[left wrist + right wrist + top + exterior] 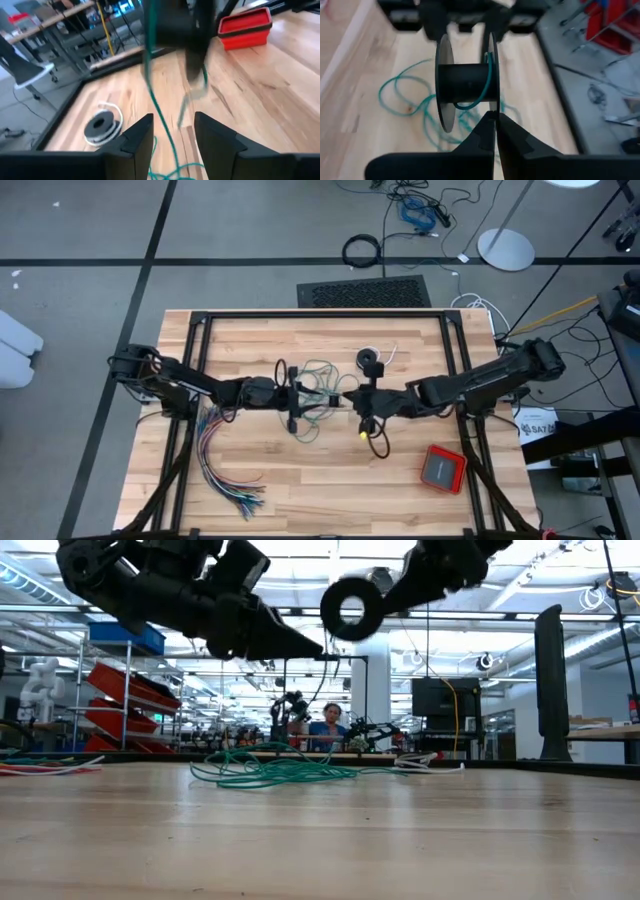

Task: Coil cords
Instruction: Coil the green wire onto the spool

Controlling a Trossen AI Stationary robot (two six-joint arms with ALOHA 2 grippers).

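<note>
Teal cord — mostly a loose tangle on the counter, one strand rising to a black spool held in the air by the right pincer, clamped shut on its flange. Left pincer hangs open, holding nothing, the strand passing between its fingers. Risk — slack strand slips off the spool, or tangle knots under tension.
</note>
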